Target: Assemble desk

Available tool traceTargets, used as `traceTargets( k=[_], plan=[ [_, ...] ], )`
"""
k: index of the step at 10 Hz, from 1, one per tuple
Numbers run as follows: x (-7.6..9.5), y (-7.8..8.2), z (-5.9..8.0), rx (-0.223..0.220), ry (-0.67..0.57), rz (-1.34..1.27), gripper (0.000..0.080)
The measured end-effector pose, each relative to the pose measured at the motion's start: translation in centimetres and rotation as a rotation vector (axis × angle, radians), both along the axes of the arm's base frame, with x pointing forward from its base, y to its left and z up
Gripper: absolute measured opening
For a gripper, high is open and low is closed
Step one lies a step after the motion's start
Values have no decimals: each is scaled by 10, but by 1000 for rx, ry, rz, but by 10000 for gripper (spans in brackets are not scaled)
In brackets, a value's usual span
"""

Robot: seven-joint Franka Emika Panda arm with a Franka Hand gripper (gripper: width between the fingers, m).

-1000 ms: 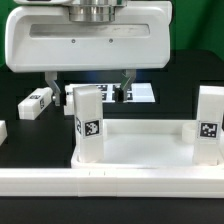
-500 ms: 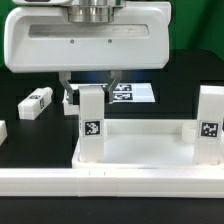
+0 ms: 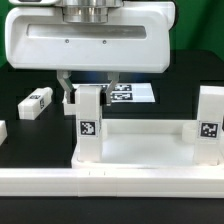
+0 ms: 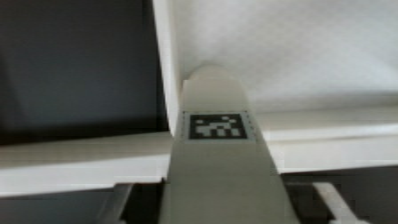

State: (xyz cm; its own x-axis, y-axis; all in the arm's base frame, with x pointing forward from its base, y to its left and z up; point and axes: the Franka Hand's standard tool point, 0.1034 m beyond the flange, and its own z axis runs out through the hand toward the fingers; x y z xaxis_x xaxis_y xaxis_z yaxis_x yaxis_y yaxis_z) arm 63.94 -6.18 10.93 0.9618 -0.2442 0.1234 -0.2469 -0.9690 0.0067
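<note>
The desk point(image 3: 140, 146) stands half built on the black tabletop point(image 3: 40, 140). Its tray-like panel lies flat in the near middle of the scene. The left leg point(image 3: 89, 115) is set upright in the corner at the exterior view's left, and the right leg point(image 3: 208, 122) is upright in the corner at that view's right.

The jaws are closed in on the upper end of the left leg, one finger against each side, so the leg is judged to be pinched. In the wrist view the square tag point(image 4: 219, 125) on its side is seen centred between them.

The step in hand is judged to be the seating of this leg in its socket. A steady turn about the leg's own axis is called for next, with the leg kept upright and the panel not dragged along.

A loose leg point(image 3: 35, 102) lies on the tabletop well apart to the left. The marker board point(image 3: 138, 93) lies far behind, and a long white rail point(image 3: 30, 180) runs along the near edge. Nothing is seen in the way of the turn, though the panel's raised rim sits close beside the leg.
</note>
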Motion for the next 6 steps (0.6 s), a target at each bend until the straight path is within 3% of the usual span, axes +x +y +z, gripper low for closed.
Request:
traceTargets(
  k=[6],
  plan=[
    [-4,-4,0,18,8,-245,305]
  ],
)
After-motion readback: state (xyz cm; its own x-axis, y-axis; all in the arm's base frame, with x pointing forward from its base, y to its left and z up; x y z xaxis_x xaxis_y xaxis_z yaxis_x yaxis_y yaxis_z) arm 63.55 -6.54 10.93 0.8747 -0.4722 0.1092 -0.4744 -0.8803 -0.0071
